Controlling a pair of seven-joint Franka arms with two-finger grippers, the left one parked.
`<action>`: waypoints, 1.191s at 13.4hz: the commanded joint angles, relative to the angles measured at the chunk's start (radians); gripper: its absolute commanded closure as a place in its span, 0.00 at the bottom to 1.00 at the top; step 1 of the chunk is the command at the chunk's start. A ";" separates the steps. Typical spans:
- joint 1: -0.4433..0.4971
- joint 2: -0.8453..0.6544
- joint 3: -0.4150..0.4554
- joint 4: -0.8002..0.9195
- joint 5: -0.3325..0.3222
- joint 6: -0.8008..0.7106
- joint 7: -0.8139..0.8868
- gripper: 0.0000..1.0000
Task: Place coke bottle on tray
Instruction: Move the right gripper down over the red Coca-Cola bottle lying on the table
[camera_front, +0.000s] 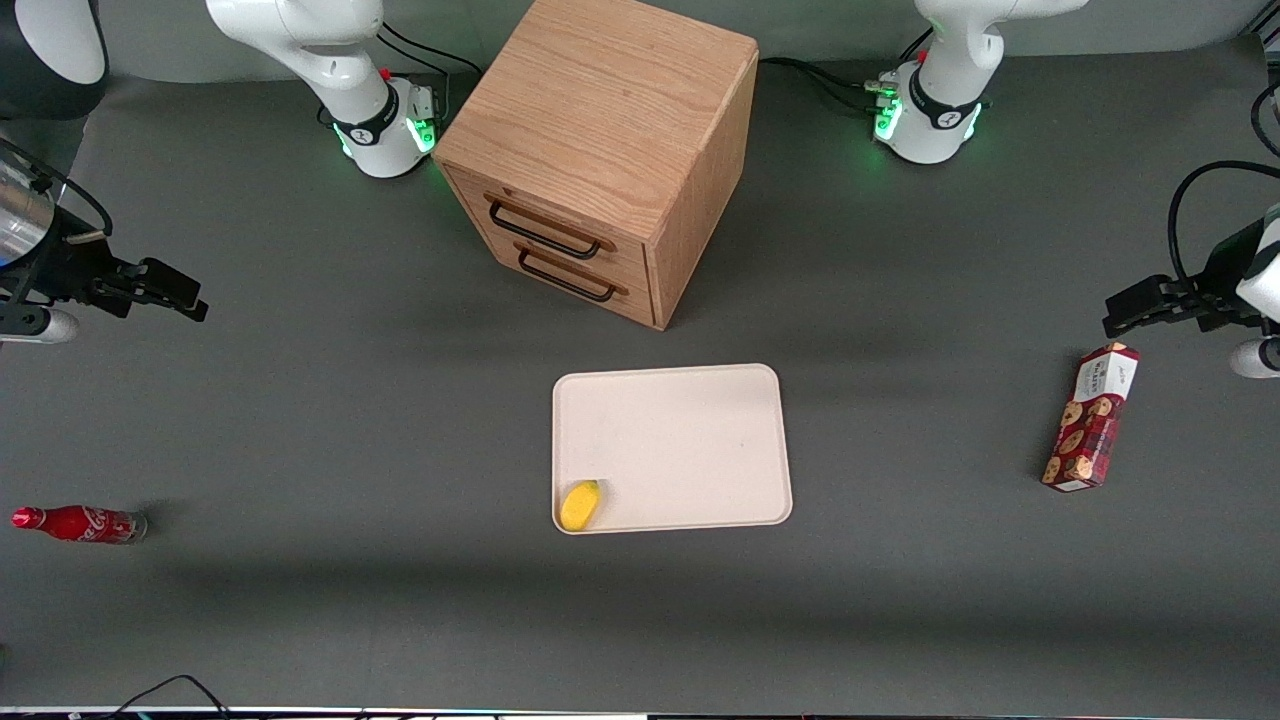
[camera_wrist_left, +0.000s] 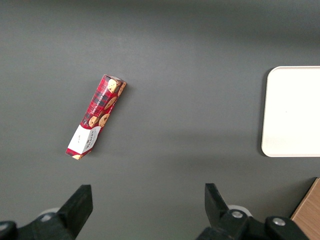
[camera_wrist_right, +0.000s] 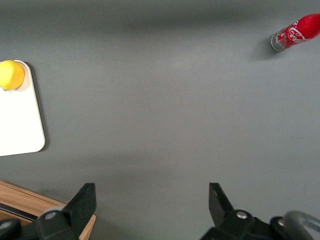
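The coke bottle, small and red with white script, lies on its side on the grey table at the working arm's end. It also shows in the right wrist view. The cream-white tray lies mid-table in front of the wooden cabinet, and its corner shows in the right wrist view. My right gripper hangs open and empty above the table, farther from the front camera than the bottle and well apart from it. Its fingers stand wide apart over bare table.
A yellow lemon-like object sits in the tray's corner nearest the bottle. A wooden two-drawer cabinet stands farther back than the tray. A red cookie box lies toward the parked arm's end.
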 joint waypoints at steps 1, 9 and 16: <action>0.000 0.006 0.004 0.005 -0.020 0.012 0.039 0.00; -0.216 0.532 -0.005 0.561 -0.018 0.012 -0.039 0.00; -0.341 0.790 -0.010 0.681 -0.060 0.266 -0.180 0.00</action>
